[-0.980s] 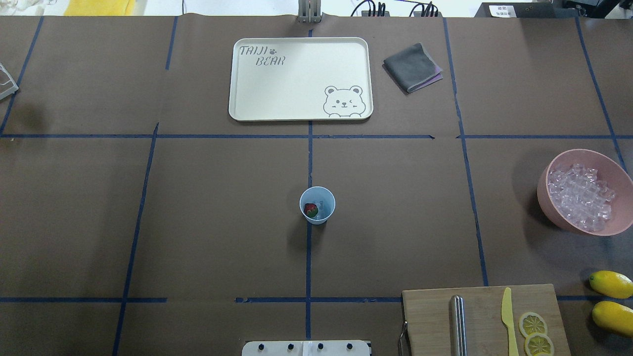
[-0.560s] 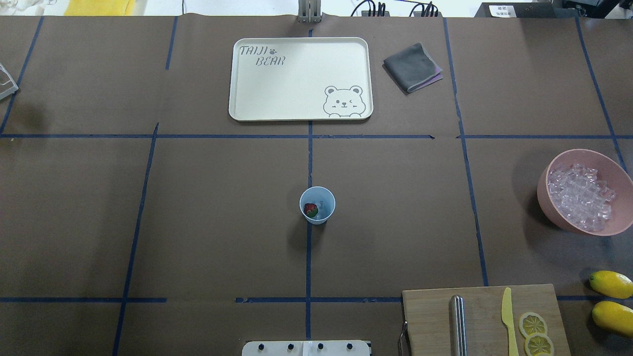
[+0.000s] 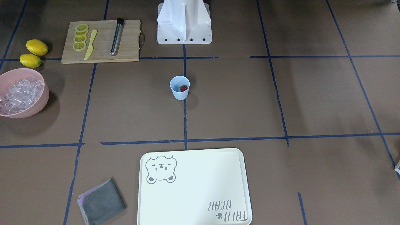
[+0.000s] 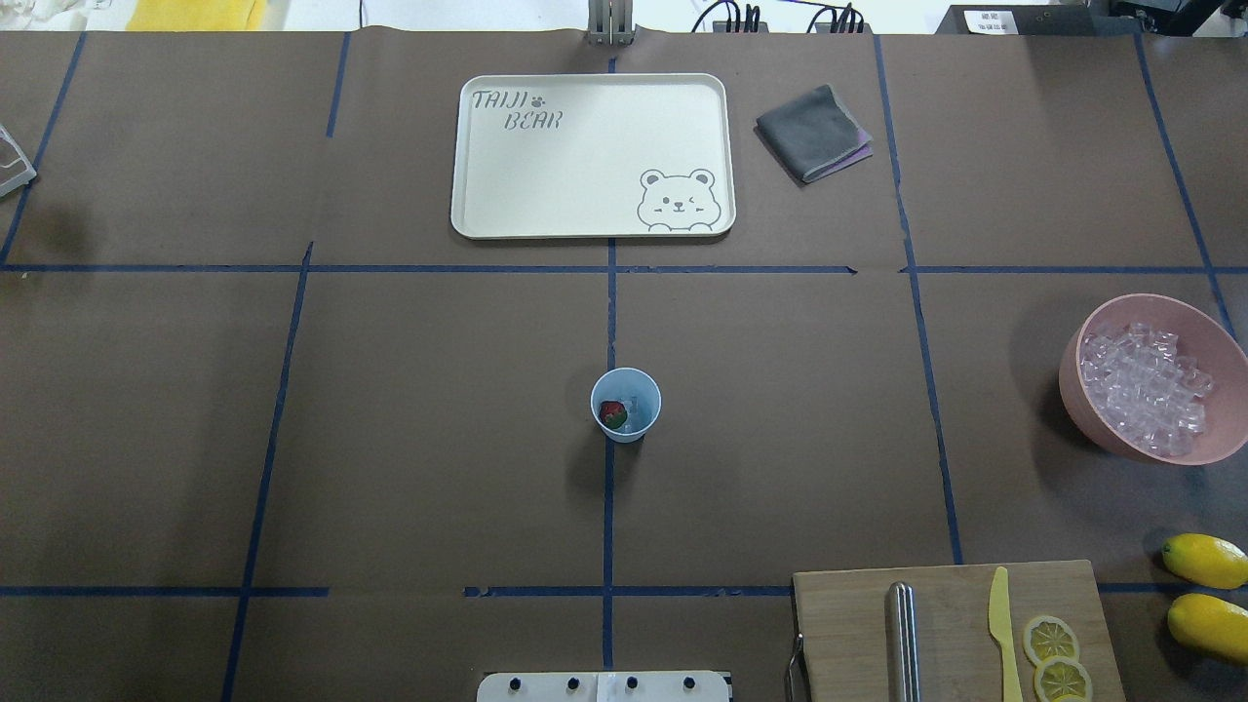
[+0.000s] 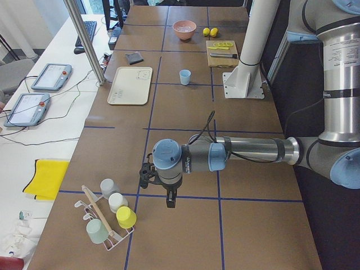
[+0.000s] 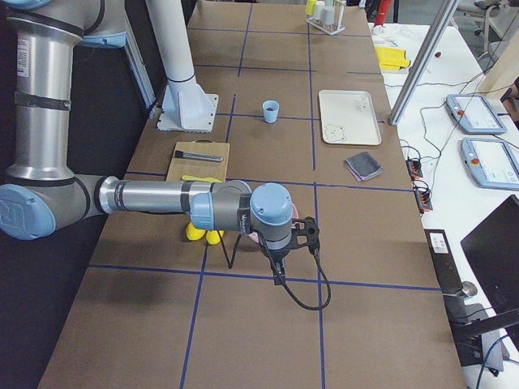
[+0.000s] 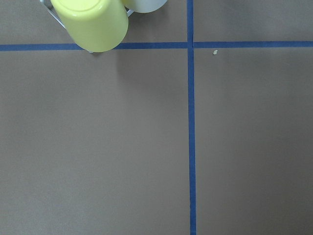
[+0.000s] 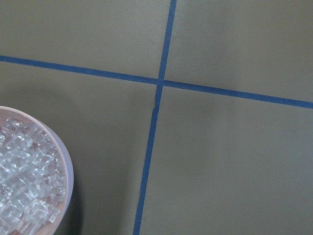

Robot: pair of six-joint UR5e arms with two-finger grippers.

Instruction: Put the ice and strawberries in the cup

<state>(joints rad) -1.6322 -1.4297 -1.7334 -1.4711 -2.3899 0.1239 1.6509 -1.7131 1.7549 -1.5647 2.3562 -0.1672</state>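
Observation:
The pale blue cup (image 4: 653,413) stands upright at the table's middle on a blue tape line. Inside it lie a red strawberry (image 4: 612,413) and a clear ice cube (image 4: 635,409); the front-facing view shows the cup (image 3: 179,95) and the strawberry (image 3: 183,88) too. More ice (image 4: 1143,388) fills the pink bowl (image 4: 1092,422) at the right edge. My left gripper (image 5: 170,201) hangs over the table's left end by a cup rack. Near the bowl, my right gripper (image 6: 278,273) points down. Only the side views show them, so I cannot tell whether either is open or shut.
A cream tray (image 4: 593,226) and a grey cloth (image 4: 811,132) lie at the far side. A cutting board (image 4: 858,634) with a yellow knife (image 4: 1001,629) and lemon slices (image 4: 1053,655) sits near right, two lemons (image 4: 1205,595) beside it. A rack of cups (image 5: 112,216) stands at the left end.

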